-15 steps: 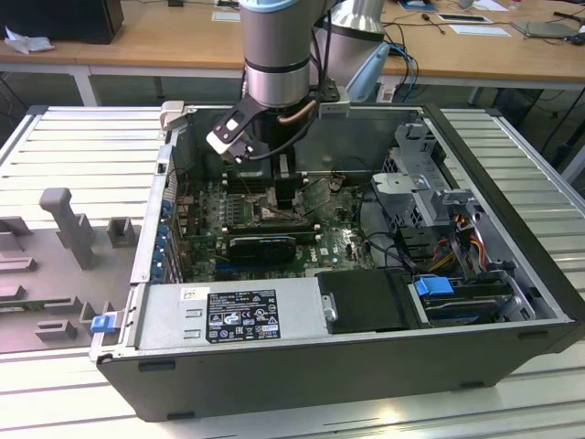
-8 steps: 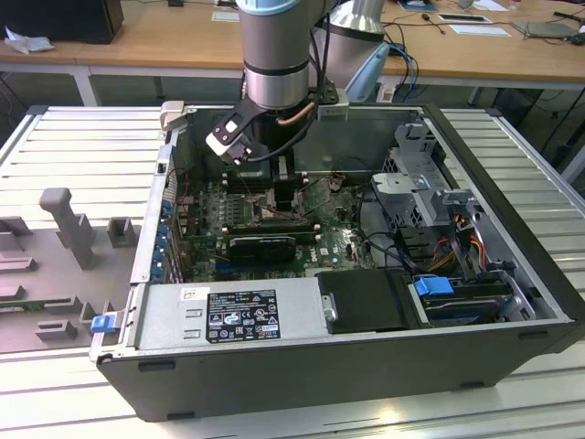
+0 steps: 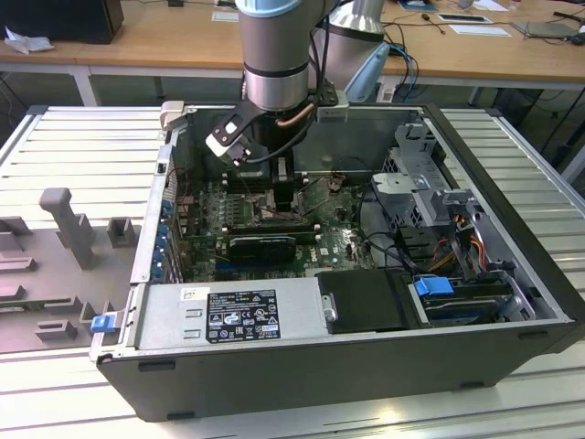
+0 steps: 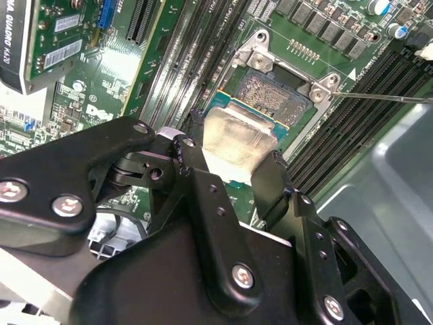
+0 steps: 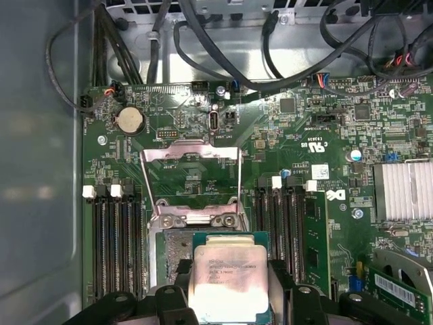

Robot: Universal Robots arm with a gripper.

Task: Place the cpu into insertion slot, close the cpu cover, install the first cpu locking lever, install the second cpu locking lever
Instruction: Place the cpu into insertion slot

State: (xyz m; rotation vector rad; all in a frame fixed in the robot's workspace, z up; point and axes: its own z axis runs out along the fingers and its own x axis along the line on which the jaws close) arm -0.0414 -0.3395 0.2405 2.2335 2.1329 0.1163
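gripper is down inside the case, clamped on the cpu, one finger on each of two opposite edges, metal lid facing up. cpu is over the slot, covering the side away from the cover hinge. bare pin field shows past its edge in the second wrist view. can't tell if it's touching the slot frame or hanging just above. cover is swung open off the slot, hinge at the slot edge opposite the cpu, free edge toward the cable-side edge of the board. thin rod off one slot corner looks like a released lever. handling, my read: chip is light, rigid and flat, and the lid is smooth so it could slip in weak pads. edge grip is the right hold, since it keeps off the contact face. the fragile part is the pin field, which tolerates no tilt, sideways drag or push. cover is thin springy sheet, best taken at its free edge
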